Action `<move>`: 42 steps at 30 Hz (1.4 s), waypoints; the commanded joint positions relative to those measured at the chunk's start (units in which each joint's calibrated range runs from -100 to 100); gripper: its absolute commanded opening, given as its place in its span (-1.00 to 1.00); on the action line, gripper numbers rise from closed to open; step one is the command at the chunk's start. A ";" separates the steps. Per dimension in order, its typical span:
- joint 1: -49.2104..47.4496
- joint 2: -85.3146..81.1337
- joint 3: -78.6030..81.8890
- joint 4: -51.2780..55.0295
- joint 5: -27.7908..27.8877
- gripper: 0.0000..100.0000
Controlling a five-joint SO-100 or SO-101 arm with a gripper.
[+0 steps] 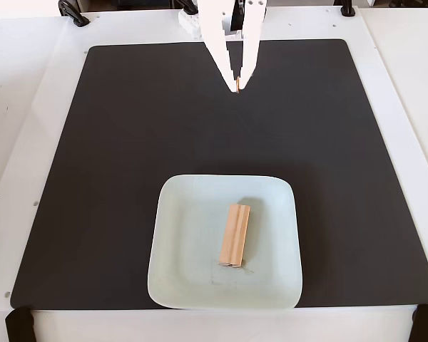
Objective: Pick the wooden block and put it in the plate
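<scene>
Inside plate (178, 235): wooden block (235, 235).

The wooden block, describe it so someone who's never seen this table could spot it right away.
Start at the black mat covering the white table, then find the pale square plate near its front edge. Lying inside it, slightly right of centre, is the wooden block: a small tan bar with lengthwise grooves, the only wooden thing and the only item in the plate.
</scene>
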State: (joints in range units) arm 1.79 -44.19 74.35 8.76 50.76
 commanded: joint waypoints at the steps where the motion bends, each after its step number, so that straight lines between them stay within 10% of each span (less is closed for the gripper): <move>1: -2.35 -14.37 9.99 -0.50 -0.20 -0.98; 10: -4.47 -33.52 25.29 2.07 -0.30 -0.98; 31: -14.66 -54.45 25.11 69.59 -2.01 -0.98; 42: -14.55 -54.45 25.11 69.85 -2.33 -0.98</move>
State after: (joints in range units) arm -12.60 -98.21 99.12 78.23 48.51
